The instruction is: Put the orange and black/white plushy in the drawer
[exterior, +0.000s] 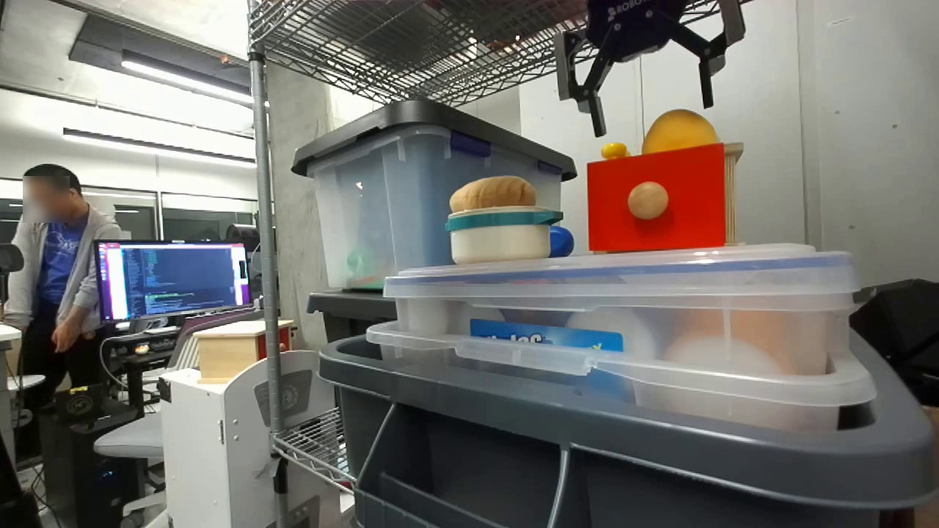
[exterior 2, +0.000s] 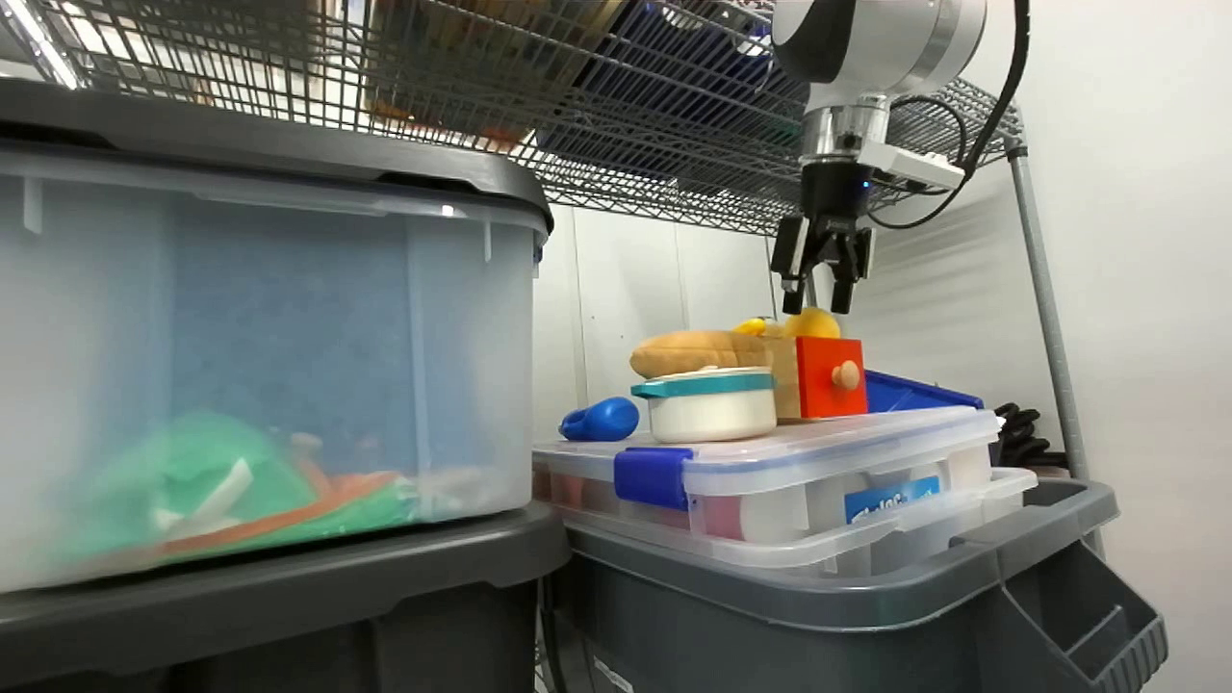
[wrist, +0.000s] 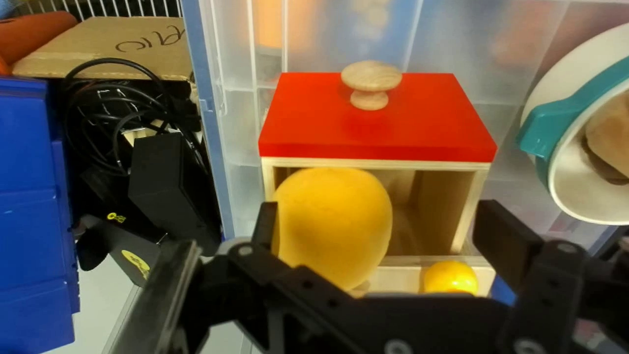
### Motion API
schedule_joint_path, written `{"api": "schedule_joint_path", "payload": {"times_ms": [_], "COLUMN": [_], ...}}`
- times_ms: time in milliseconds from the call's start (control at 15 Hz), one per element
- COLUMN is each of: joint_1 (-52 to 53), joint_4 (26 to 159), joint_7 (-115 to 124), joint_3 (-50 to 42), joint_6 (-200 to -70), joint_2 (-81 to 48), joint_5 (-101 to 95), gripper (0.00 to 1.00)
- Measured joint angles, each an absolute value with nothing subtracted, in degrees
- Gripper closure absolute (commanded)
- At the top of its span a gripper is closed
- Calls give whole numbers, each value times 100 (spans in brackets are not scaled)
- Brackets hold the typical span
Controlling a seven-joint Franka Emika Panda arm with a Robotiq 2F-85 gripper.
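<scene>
My gripper hangs above the red drawer, jaws spread wide and holding nothing. The orange plushy lies below the jaws, lodged, as far as I can judge, in the drawer's open hollow. It is off the jaws' middle: in the wrist view it crowds the finger on the picture's left, with the opposite one well apart from it. It is close to round, so there is no long axis for me to line up with. To press it deeper or grip it, I think I'd shift toward that nearer finger before lowering, or I'd catch only its edge. The wrist view looks down into the hollow and shows bare wood to the plushy's right, which both exterior views hide behind the drawer's walls. They give me its top bulging above the red front instead. How deep it sits, no view tells me, and I can't make out black or white on it.
</scene>
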State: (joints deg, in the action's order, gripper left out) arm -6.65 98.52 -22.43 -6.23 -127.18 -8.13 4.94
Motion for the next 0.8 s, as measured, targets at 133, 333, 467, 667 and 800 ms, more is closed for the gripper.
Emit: {"api": "schedule_joint_path", "payload": {"times_ms": [133,333,467,667,800], "joint_1": [-665,-665,-665,-665,-665], "joint_4": [9790,9715,9706,9633,9579], "joint_7": [-2219,-2196,-2187,-2175,-2141], "joint_3": [-612,-606,-590,-558,-543], "joint_6": [-12718,-12718,-12718,-12715,-12692], "joint_2": [-874,-959,-990,-1010,-1018], "joint_5": [494,494,494,494,495], "gripper": [0,0,0,0,0]}}
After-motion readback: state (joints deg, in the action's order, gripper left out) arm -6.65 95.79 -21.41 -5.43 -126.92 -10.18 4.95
